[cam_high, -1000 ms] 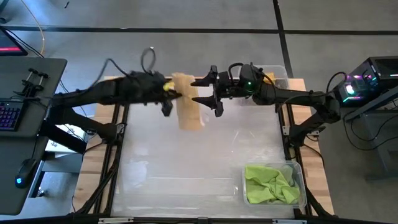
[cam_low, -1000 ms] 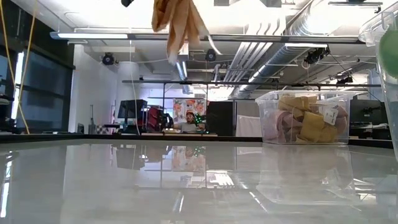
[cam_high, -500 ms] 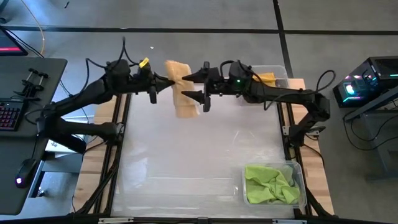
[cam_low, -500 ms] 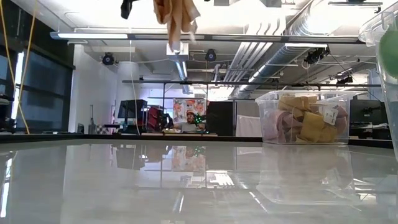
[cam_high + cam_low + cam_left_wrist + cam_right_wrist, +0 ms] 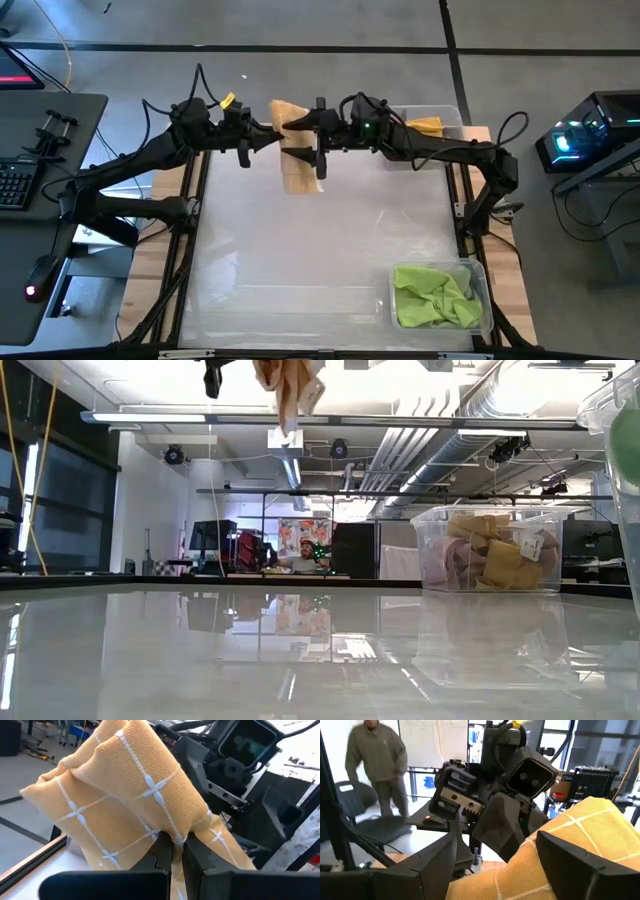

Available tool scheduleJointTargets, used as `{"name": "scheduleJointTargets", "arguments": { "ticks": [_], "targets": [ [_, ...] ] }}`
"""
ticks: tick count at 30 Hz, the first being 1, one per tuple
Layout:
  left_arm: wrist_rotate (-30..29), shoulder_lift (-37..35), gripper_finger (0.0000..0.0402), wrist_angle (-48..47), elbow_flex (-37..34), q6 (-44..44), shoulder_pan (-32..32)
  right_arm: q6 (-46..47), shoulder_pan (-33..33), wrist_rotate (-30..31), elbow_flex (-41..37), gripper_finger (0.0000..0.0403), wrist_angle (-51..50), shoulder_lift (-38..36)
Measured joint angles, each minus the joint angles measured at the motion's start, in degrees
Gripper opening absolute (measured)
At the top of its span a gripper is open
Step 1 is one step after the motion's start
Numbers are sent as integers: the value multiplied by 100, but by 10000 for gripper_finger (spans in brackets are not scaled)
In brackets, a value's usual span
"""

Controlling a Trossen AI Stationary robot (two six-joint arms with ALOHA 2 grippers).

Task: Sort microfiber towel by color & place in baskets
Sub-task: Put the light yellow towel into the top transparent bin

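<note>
While both arms meet high over the table's [image 5: 300, 260] far edge, the yellow towel [image 5: 292, 160] hangs in the air between them, well clear of the surface. The left gripper [image 5: 171, 854] is pinched tight on a fold of it; the wrist view shows the cloth bunched above the closed fingers. The right gripper [image 5: 305, 140] stands spread wide, one finger on each side of the towel's upper part, with no grip that I can see yet. From table level only the towel's lower tail shows, dangling from the top of the view. The far basket [image 5: 440, 122], at the far right corner, already holds yellow towels; the near basket [image 5: 481, 290], at the near right corner, holds green ones [image 5: 432, 295]. My reading: this is a hand-over, and the far basket is the target. Risks noted: if the left lets go before the right has closed, the towel drops to the table near the far edge. If the right closes on only a thin outer layer, the cloth may slip during the carry. The two grippers are very near each other, so a closing move could knock fingers together. A long trailing tail could also drape over the basket rim instead of landing inside.
</note>
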Motion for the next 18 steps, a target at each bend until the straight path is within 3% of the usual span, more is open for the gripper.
{"name": "scheduleJointTargets", "arguments": {
  "ticks": [8,13,18],
  "targets": [
    [-28,9,3,128,7,-141,11,-142,-89,207,480,271,-209,-4],
    [-42,9,3,121,7,-174,15,-76,-281,179,1173,274,-1425,-44],
    [70,9,3,111,7,-176,15,-157,-419,-85,1236,295,-2291,-22]
  ]
}}
